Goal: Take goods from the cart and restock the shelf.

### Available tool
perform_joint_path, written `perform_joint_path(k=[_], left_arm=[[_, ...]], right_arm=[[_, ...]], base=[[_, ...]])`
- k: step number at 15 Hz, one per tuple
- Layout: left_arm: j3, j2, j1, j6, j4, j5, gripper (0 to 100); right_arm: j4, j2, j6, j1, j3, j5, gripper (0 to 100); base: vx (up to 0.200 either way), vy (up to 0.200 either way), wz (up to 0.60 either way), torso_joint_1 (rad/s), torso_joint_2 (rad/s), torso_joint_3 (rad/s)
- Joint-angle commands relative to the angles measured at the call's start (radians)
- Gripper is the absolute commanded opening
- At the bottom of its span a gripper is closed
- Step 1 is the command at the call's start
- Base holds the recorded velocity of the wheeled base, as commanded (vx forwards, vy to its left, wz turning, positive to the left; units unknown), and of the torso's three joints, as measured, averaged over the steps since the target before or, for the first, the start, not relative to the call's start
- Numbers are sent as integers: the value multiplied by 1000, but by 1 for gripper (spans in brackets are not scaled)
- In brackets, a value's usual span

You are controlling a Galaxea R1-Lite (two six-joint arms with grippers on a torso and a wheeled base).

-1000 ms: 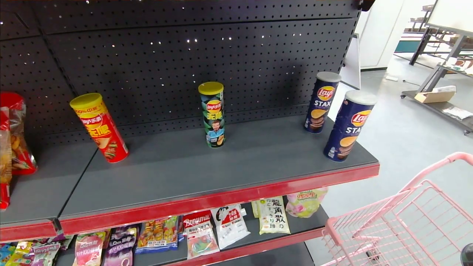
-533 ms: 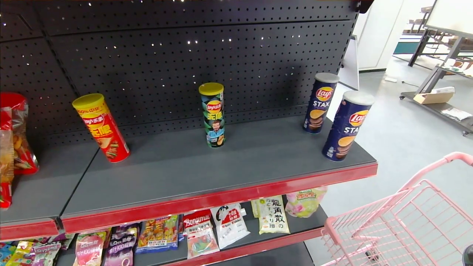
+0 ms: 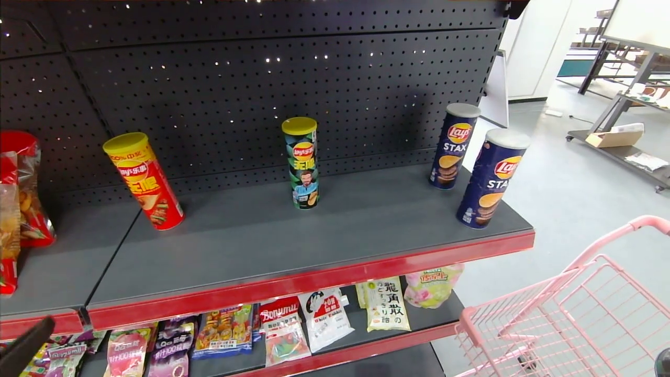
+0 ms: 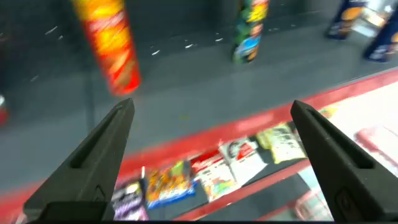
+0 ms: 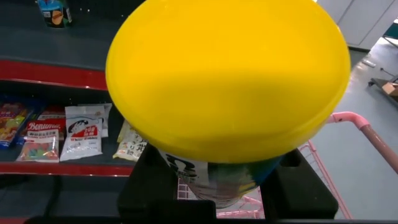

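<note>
Newly risen at the near left, the left hand is released, wide open before the shelf; the right hand grasps a yellow-lidded can.

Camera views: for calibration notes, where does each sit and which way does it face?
Head view: on the head, facing forward-down at the shelf and pink cart; a dark tip, likely the left arm's, lower left.
Left wrist view: on that wrist, facing the shelf through the open left claw.
Right wrist view: on that wrist, looking over the yellow-lidded can held in the right claw.
Shared: head and left wrist views both show the red can and green can.
</note>
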Motion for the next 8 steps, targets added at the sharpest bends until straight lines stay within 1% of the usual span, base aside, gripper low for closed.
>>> perform_joint_path(k=[1, 2, 3, 4, 5, 6, 7, 8], left_arm=[[-420, 851, -75, 60, -286, -174, 100], [-521, 967, -88, 63, -287, -191, 100], [-604, 1051, -111, 63, -287, -249, 100], [-670, 1114, -119, 65, -287, -309, 100], [-721, 1166, -127, 68, -287, -346, 100], [-784, 1240, -130, 96, -287, -367, 100], [-848, 1325, -130, 166, -289, -372, 100], [-887, 1375, -134, 206, -293, -389, 100]], right_arm=[[0, 76, 1, 1, -49, 3, 0], [-1, 84, 9, 3, -55, 3, 0], [-1, 82, 32, 3, -55, 3, 0], [-1, 82, 50, 3, -55, 4, 0], [0, 78, 64, 4, -53, 4, 0], [3, 76, 80, 4, -50, 4, 0], [3, 76, 86, 4, -50, 6, 0], [2, 78, 86, 6, -52, 7, 0]], base=[[0, 0, 0, 0, 0, 0], [0, 0, 0, 0, 0, 0], [0, 0, 0, 0, 0, 0], [0, 0, 0, 0, 0, 0], [0, 0, 0, 0, 0, 0], [0, 0, 0, 0, 0, 0], [0, 0, 0, 0, 0, 0], [0, 0, 0, 0, 0, 0]])
